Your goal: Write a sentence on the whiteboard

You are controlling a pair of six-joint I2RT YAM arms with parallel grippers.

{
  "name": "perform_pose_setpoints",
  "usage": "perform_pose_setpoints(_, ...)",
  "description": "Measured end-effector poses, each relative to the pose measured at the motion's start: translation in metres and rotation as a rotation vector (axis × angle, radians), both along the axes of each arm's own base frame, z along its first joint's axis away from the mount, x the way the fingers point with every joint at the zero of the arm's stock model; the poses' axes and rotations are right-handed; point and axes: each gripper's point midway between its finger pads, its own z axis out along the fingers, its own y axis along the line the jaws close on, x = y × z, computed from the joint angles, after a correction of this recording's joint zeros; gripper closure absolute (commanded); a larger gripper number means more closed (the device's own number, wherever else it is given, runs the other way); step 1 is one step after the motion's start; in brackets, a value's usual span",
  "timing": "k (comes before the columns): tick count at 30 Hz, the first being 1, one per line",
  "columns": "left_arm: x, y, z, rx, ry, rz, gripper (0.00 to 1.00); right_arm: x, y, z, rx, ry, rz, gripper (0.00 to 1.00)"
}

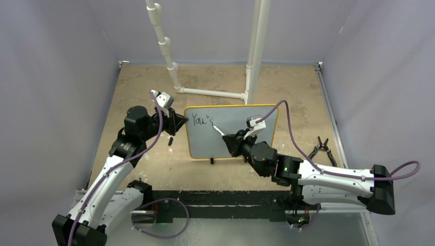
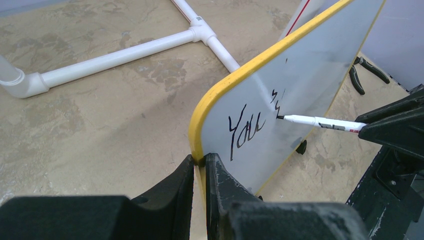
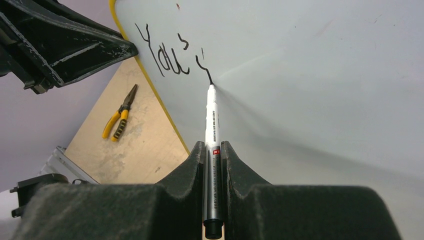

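Note:
The whiteboard (image 1: 231, 132), pale grey-white with a yellow frame, stands upright on two black feet mid-table. My left gripper (image 2: 200, 161) is shut on its left yellow edge (image 2: 197, 130). My right gripper (image 3: 213, 147) is shut on a white marker (image 3: 212, 120). The marker's black tip touches the board just right of the written script. The sentence (image 3: 170, 55) reads "You'" plus the start of one more letter, in black; it also shows in the left wrist view (image 2: 250, 127) and in the top view (image 1: 201, 121).
A white PVC pipe frame (image 1: 210, 93) stands behind the board. Pliers (image 1: 320, 149) lie on the table right of the board. A small black item (image 1: 170, 140) lies left of the board's lower edge. Grey walls close in the table.

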Motion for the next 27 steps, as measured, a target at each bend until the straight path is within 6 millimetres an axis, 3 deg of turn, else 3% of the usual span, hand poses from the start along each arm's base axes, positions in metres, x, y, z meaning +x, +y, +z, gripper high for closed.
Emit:
perform_pose_setpoints(18, 0.000, 0.000, 0.000, 0.000, 0.000, 0.001, 1.00, 0.005, -0.003, 0.014, 0.032, -0.042, -0.037, 1.00)
perform_pose_setpoints(27, 0.000, 0.000, 0.000, 0.000, 0.000, -0.001, 1.00, 0.004, -0.015, 0.022, 0.069, -0.055, -0.056, 1.00)
